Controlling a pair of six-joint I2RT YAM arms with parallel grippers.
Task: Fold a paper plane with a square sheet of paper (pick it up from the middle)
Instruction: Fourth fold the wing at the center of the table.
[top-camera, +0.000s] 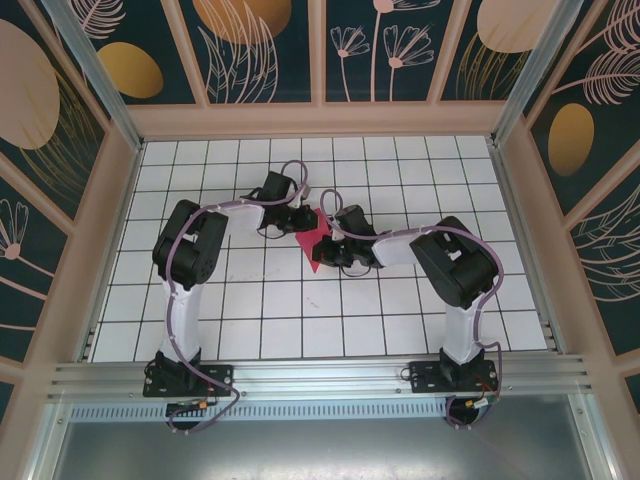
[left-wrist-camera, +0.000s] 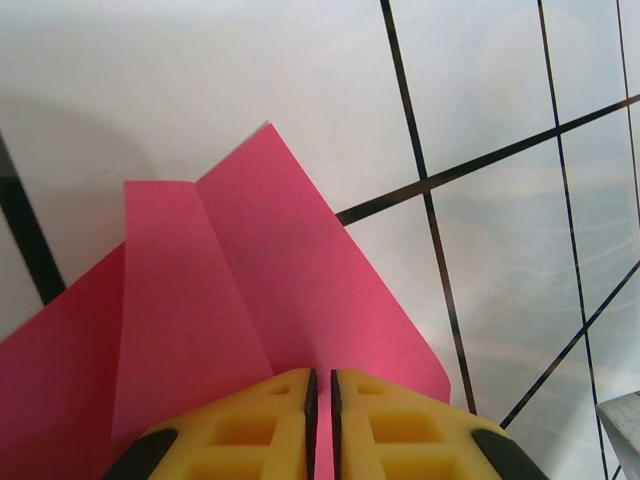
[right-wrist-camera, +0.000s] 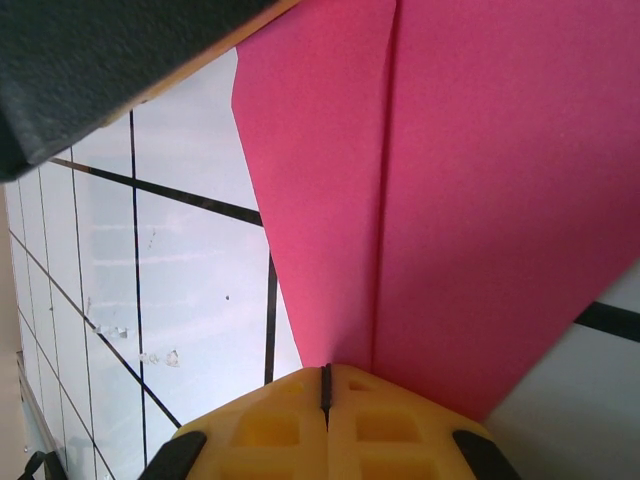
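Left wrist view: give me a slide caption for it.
Left gripper opening at the partly folded red-pink paper, over the white grid table.

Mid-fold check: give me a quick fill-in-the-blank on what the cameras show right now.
1. The right gripper pinches the red ____.
2. In the top view, the paper sits ____ the two grippers.
3. The fingertips in the wrist views are ____.
4. The table has white tiles with ____ lines.
Missing words: paper; between; yellow; black.

No legible text, label, brand, number or sign on any surface.
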